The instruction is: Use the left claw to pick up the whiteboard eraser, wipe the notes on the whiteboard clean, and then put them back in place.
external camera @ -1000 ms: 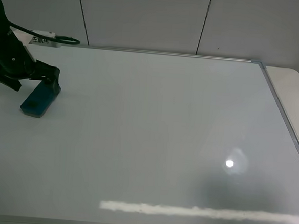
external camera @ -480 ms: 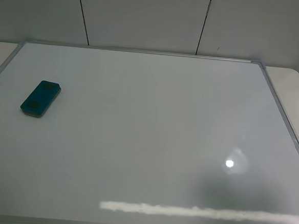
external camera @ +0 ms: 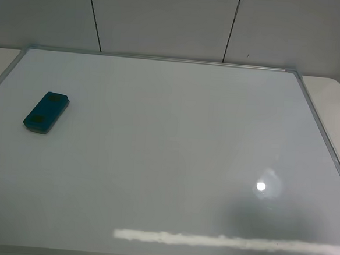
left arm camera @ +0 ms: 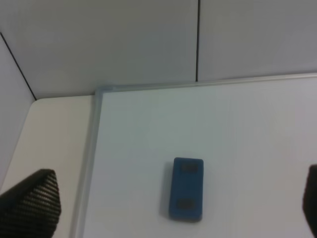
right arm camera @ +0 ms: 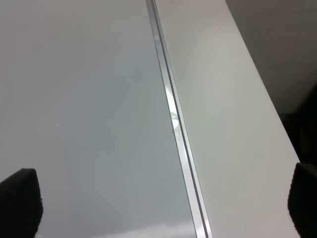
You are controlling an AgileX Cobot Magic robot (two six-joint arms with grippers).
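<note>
A large glossy white whiteboard with a thin silver metal frame (external camera: 174, 157) lies flat on the pale table (external camera: 335, 95), a ceiling-light glare on its near right part. Farther back, near its left edge, rests the small teal-blue rounded whiteboard eraser (external camera: 46, 112) (two darker squares on top), untouched. The left pincer (left arm camera: 163, 206) hangs above it, fingers spread wide, holding nothing; the right pincer (right arm camera: 163, 198) is likewise wide apart and empty over the board's right frame.

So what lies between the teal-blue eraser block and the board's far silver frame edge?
Nothing: only bare glossy white whiteboard separates the teal-blue rounded eraser block from that frame edge, as both the exterior high and left wrist views show.
</note>
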